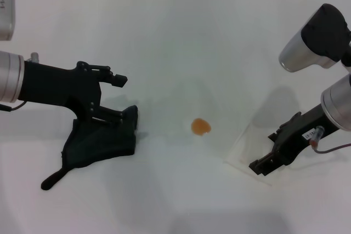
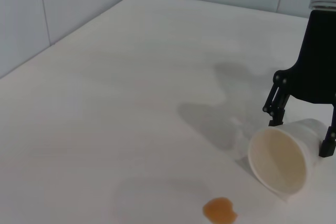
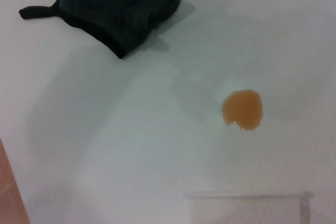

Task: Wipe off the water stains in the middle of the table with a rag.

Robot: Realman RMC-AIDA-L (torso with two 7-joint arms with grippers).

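The rag (image 1: 101, 143) is partly covered by the left gripper (image 1: 120, 97); the cup (image 3: 247, 208) is cut off at the right wrist view's edge.

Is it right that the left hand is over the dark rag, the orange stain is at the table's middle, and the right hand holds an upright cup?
Not quite: the cup lies on its side between the right hand's open fingers, not yet held, as the left wrist view shows. The rest stands.

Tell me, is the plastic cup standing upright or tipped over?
Tipped over. The cup lies on its side, its open mouth facing sideways, between the right gripper's open fingers.
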